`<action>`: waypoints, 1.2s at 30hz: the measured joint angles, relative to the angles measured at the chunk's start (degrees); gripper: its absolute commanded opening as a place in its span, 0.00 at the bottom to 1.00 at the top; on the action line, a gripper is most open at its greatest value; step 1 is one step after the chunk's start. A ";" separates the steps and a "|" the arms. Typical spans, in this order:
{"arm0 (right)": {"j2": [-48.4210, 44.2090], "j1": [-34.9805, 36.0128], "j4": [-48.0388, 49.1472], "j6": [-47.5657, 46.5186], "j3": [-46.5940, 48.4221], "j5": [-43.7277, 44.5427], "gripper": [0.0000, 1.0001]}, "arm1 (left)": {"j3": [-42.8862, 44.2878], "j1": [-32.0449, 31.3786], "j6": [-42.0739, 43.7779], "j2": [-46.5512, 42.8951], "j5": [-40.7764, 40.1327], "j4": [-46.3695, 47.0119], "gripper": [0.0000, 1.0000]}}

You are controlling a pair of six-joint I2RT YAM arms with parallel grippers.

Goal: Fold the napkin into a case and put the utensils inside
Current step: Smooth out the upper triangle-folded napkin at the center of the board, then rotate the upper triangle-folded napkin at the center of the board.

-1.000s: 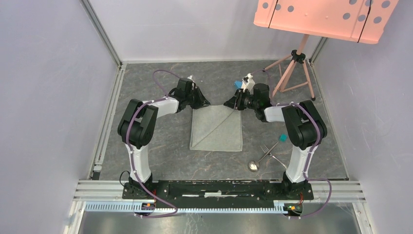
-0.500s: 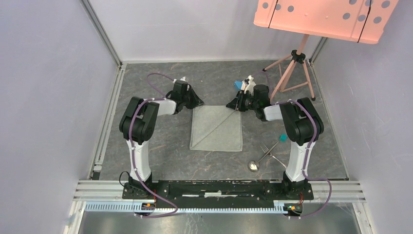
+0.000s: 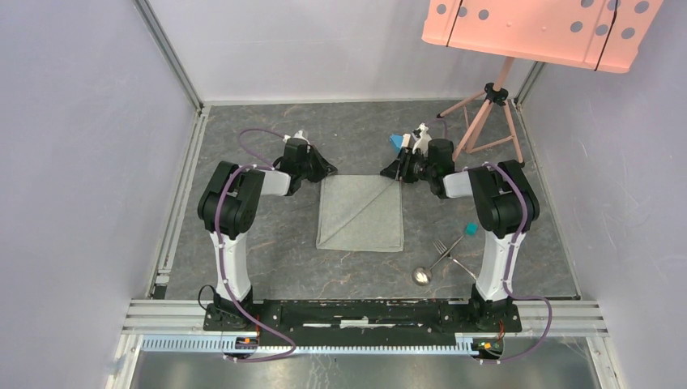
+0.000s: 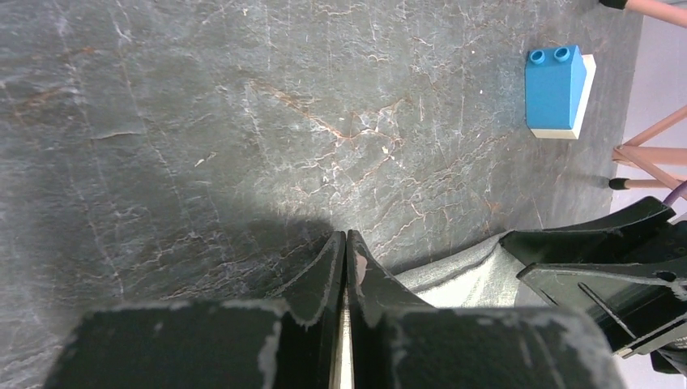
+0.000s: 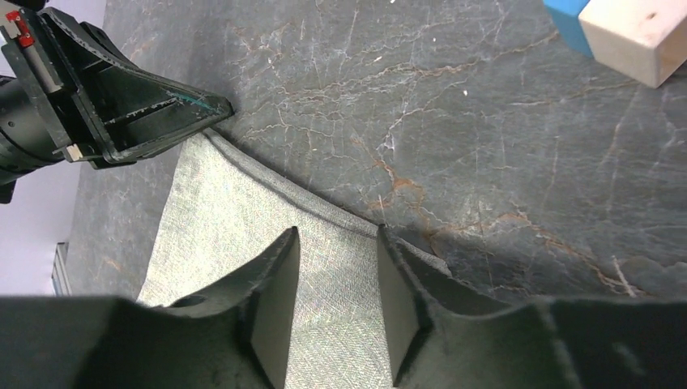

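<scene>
Right wrist view: right gripper [image 5: 334, 259] stands open astride the light grey rectangular cloth napkin [image 5: 219, 219]; upper left, left gripper [image 5: 222, 109] sits pressed shut at its corner.

Blue-and-white block [image 4: 555, 91] on grey marbled tabletop [image 4: 243, 121]; pink tripod [image 3: 486, 113] under pink perforated board [image 3: 543, 28], far right.
</scene>
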 measured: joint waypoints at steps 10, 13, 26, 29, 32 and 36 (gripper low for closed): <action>-16.00 0.26 -14.23 -10.38 -3.21 8.61 0.64 | -1.09 0.48 0.87 -5.38 7.85 -3.52 0.58; -23.76 3.41 -17.31 -12.50 -5.18 14.16 0.63 | -1.27 0.48 2.91 -14.95 8.66 -10.95 0.66; -24.92 33.83 -27.02 -12.81 -10.29 23.76 0.27 | -16.96 0.50 8.85 -62.23 7.02 -29.73 0.77; -23.58 35.69 -27.78 -12.79 -10.40 25.62 0.24 | -22.95 0.50 8.83 -67.63 7.08 -33.64 0.78; -23.17 36.59 -28.06 -12.79 -12.02 26.64 0.23 | -26.03 0.50 8.81 -71.54 7.10 -37.07 0.79; -25.62 36.83 -25.90 -12.90 -16.44 27.80 0.22 | -26.91 0.50 8.83 -75.80 7.10 -39.56 0.79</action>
